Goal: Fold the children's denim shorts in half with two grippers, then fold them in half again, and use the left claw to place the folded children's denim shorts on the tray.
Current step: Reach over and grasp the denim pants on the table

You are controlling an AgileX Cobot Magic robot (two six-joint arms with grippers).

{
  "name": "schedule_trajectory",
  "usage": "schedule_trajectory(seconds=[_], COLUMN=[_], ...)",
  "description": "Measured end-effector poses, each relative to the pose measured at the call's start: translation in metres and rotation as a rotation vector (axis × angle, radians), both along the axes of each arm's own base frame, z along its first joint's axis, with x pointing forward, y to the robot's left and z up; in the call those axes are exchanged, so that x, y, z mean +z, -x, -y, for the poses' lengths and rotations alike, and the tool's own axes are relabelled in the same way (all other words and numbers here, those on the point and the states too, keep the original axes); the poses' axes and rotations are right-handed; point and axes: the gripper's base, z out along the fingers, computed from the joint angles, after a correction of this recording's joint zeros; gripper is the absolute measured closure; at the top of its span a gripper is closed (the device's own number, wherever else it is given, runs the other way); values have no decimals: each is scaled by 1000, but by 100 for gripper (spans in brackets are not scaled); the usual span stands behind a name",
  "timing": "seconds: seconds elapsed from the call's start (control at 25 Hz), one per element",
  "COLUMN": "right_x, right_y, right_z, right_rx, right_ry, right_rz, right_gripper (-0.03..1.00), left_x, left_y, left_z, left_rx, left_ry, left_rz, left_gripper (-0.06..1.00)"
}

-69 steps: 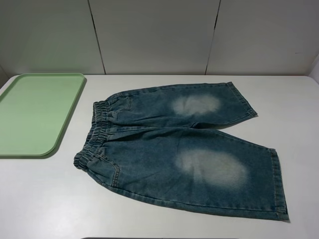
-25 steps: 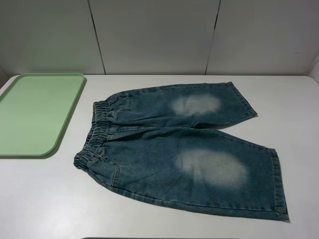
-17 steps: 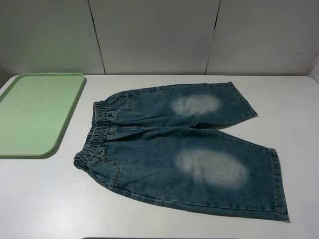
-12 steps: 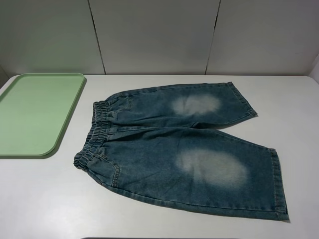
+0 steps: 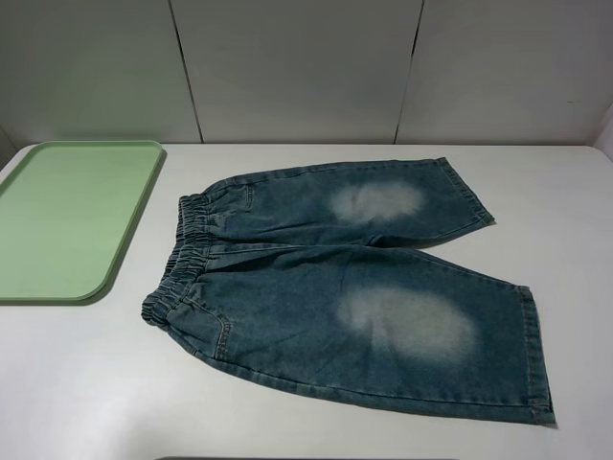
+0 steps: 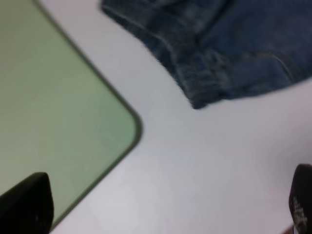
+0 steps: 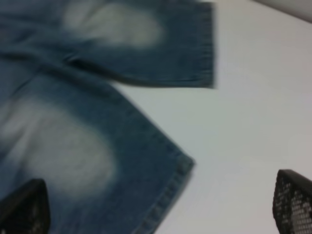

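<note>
so the children's denim shorts (image 5: 345, 297) are lying flat and unfolded around the middle of the bench (image 5: 86, 383). the gathered waistband (image 5: 182, 259) points toward the left edge and both legs run toward the right edge. the nearer leg ends close to the front right corner. each leg has a pale faded patch (image 5: 407, 321) facing up.

the tray (image 5: 67, 220) sits at the back left corner of the bench, just beside the waistband but not touching it. it's got nothing on it.

the left claw (image 6: 163, 207) is spread wide with nothing in it. one of its fingers (image 6: 27, 202) shows over the tray's rounded corner and the other over bare bench. the waistband end of the shorts is near, not between the tips. the wrist picture is blurry, so i can't say how high it's hanging.

the right claw (image 7: 156, 204) is gaping too and holds nothing. one finger (image 7: 292, 200) is over white bench and the other over the denim near the leg hem (image 7: 170, 190). that one doesn't actually touch the cloth.
</note>
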Motion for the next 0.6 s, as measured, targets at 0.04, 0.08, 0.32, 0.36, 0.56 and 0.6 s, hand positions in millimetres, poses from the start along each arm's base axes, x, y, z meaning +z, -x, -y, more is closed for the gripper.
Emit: schedule_trajectory(seconds=[0.04, 0.08, 0.32, 0.36, 0.56, 0.6], right_x=[-1, -3, -17, -19, -42, -49], right_y=[-2, -5, -20, -22, -29, -30], right_z=[-3, -7, -31, -34, -51, -53], right_rx=[31, 70, 263, 284, 388, 403], right_ry=[9, 16, 97, 113, 178, 193], right_rz=[-13, -31, -134, -148, -257, -285], right_gripper=[27, 27, 27, 27, 27, 27], left_x=[-2, -4, -16, -18, -27, -28], left_y=[0, -2, -6, -8, -11, -12], left_z=[4, 8, 31, 34, 48, 49], left_rx=[-46, -80, -252, -273, -366, -375], left_ry=[-18, -33, -110, -120, -176, -184], left_rz=[-23, -46, -156, -168, -223, -232], left_gripper=[-2, -2, -2, -2, -2, -2])
